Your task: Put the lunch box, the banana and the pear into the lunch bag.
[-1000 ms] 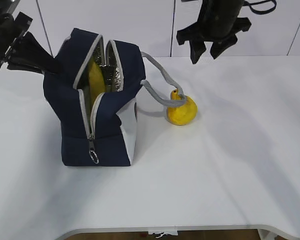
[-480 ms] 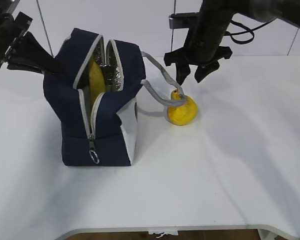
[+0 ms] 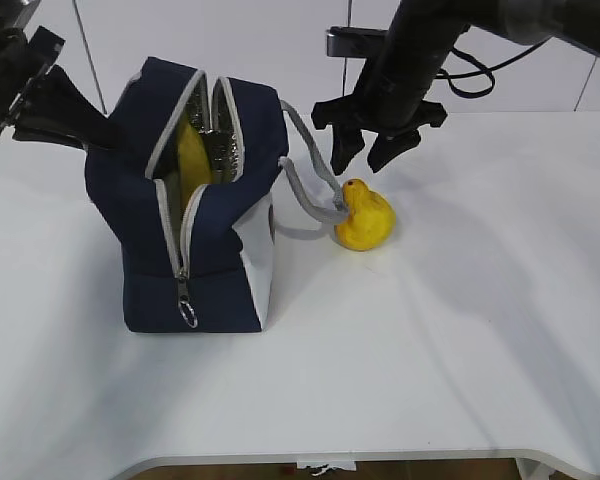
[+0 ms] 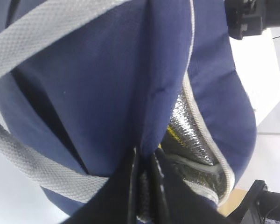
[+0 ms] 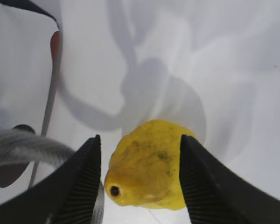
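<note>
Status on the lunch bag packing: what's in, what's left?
Done: banana stands inside the open lunch bag. The lunch box isn't visible in any view. In hand: left tool pinches the bag's fabric; right tool is open above the pear, which lies on the table. Left: grasp the pear and bag it.
</note>
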